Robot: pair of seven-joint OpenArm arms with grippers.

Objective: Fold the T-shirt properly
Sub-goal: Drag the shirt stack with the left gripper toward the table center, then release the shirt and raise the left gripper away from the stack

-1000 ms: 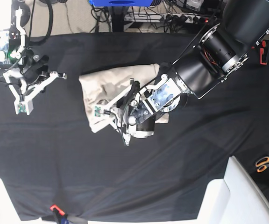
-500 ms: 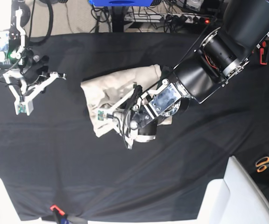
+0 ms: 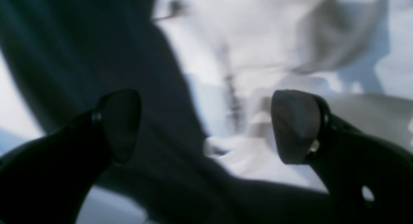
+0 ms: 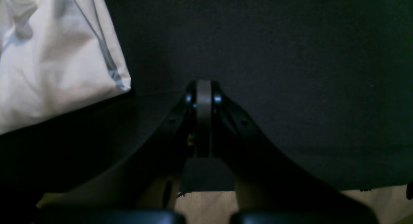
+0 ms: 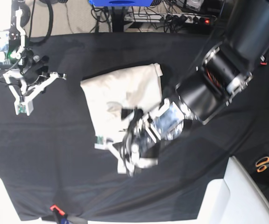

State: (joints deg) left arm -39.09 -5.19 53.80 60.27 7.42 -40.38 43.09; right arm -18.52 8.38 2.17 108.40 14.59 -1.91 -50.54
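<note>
Cream cotton T-shirt [image 5: 125, 91] lies folded on the black table cloth [image 5: 55, 158]. Left gripper [image 3: 206, 127] stands wide open over its near edge, holding nothing. Right gripper [image 4: 204, 88], far left, is fully closed and empty.

The T-shirt [image 5: 123, 93] lies on the tabletop [image 5: 69, 163] near the middle of the base view. The left tool [image 5: 113, 154] sits at the shirt's near edge, on its right side. The right tool [image 5: 24, 105] rests well apart at far left. Scissors [image 5: 265, 163] lie at the right edge.
</note>
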